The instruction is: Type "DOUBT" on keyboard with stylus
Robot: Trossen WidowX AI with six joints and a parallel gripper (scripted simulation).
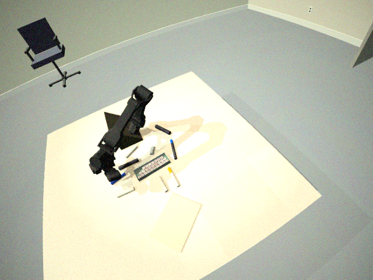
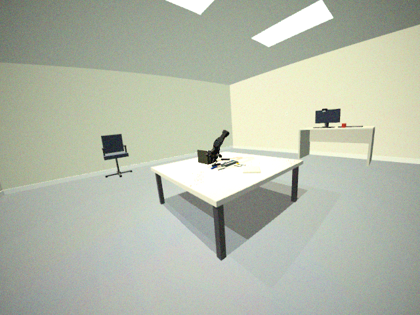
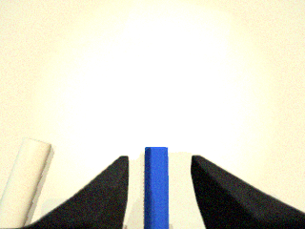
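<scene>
The jaws (image 1: 122, 175) are spread partway, a blue pen (image 1: 113, 182) (image 3: 156, 188) between them with gaps either side. The keyboard (image 1: 152, 166) (image 2: 228, 164) lies nearby on the tabletop (image 1: 99, 228) (image 2: 200, 183), its letters too small to read.

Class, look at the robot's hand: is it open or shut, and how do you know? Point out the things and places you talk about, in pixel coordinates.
Open. In the wrist view, the hand's (image 3: 160, 159) two dark fingers stand apart, with a visible gap on each side of the blue stick (image 3: 156, 188).

a pale, square-cornered table (image 1: 256, 207) (image 2: 189, 179) carried a green-framed keyboard (image 1: 152, 166) — white keys in rows — with pens and sticks lying around it, and a cream flat slab (image 1: 178, 222) (image 2: 251, 169) lay nearby.
</scene>
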